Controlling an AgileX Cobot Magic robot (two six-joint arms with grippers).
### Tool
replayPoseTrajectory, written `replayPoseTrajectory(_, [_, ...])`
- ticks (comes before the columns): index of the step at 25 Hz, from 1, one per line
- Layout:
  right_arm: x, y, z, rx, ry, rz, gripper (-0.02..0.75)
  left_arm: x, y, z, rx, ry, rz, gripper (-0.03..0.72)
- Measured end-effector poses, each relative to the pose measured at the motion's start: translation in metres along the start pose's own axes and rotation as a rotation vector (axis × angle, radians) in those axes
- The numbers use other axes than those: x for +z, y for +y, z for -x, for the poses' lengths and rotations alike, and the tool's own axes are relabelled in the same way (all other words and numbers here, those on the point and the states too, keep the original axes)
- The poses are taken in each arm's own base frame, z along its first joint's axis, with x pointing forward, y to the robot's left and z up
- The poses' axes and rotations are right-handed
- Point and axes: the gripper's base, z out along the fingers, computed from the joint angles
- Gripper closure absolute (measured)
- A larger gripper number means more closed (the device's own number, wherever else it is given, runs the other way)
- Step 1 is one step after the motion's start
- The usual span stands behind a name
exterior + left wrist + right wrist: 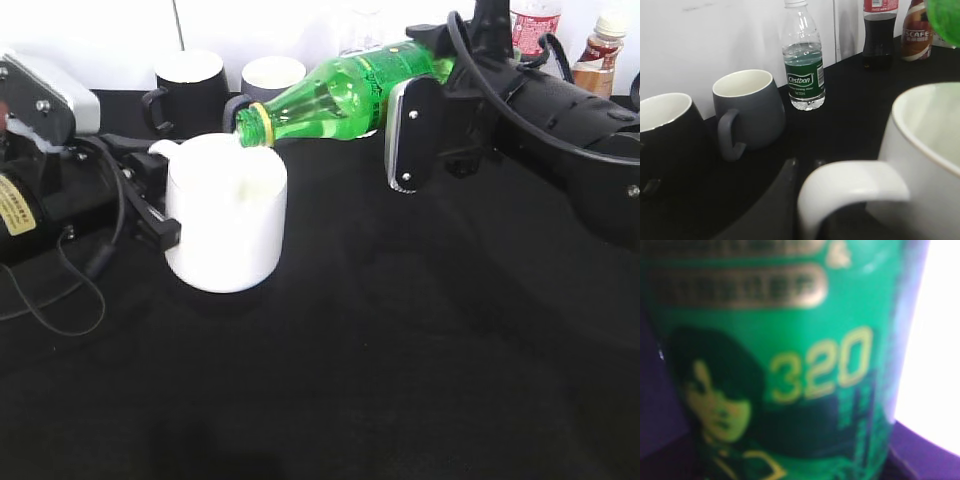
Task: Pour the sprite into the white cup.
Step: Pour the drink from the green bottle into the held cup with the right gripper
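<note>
The sprite [340, 95], a green bottle with a yellow neck ring, lies nearly level in the air with its open mouth just over the rim of the white cup [225, 215]. My right gripper [402, 115] is shut on the bottle's labelled body, which fills the right wrist view [780, 365]. My left gripper [152, 195] is shut on the cup's loop handle, and its dark fingers [805, 165] show on either side of that handle. The cup [925, 150] is held up above the black table. The bottle's green neck [945, 15] shows at the top right above the cup.
A black mug [190, 90] and a grey mug [270, 78] stand behind the cup near the back wall. A small water bottle [802, 60], a cola bottle [879, 30] and a brown coffee bottle [916, 32] line the back. Black cloth covers the table front [380, 380].
</note>
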Motion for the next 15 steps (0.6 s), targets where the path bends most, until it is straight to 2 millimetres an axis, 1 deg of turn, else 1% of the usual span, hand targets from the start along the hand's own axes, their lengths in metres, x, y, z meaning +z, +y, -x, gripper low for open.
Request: replayPoseTrajectory(15, [0.0000, -0.0020, 0.0000, -0.045, 0.000, -0.021, 0.341, 0.0000, -0.0003, -0.0013, 0.005, 0.015, -0.003, 0.634])
